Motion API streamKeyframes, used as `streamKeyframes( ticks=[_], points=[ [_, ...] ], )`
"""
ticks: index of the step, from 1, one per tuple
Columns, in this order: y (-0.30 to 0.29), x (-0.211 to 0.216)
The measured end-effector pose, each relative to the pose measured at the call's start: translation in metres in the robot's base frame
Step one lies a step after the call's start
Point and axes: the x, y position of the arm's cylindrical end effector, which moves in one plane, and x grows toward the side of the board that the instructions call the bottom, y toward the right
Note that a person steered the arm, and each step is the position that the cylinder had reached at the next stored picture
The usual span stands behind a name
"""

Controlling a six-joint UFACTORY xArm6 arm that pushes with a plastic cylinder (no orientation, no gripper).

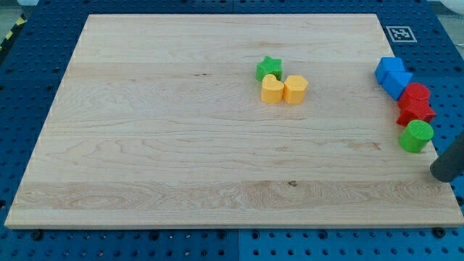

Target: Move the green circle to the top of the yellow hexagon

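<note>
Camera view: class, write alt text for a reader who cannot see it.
A dark rod's tip sits at the wooden board's right edge, just below-right of a green cylinder block. Above the cylinder are red blocks and blue blocks; near centre, a green star touches two yellow blocks.

Green circle (416,135), yellow hexagon (295,88), pale wooden board (181,145).

- My tip (444,174) is moving at the view's right edge, just below-right of the green circle (416,136).
- The yellow hexagon (295,88) is sitting mid-board, touching a yellow heart (272,90) beneath a green star (268,69).
</note>
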Motion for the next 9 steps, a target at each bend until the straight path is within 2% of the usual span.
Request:
streamKeyframes(
  ticks=[1,2,3,5,9],
  points=[
    [0.036,-0.019],
    [0.036,-0.039],
    [0.005,-0.05],
    [0.001,-0.051],
    [-0.055,-0.052]
  ],
)
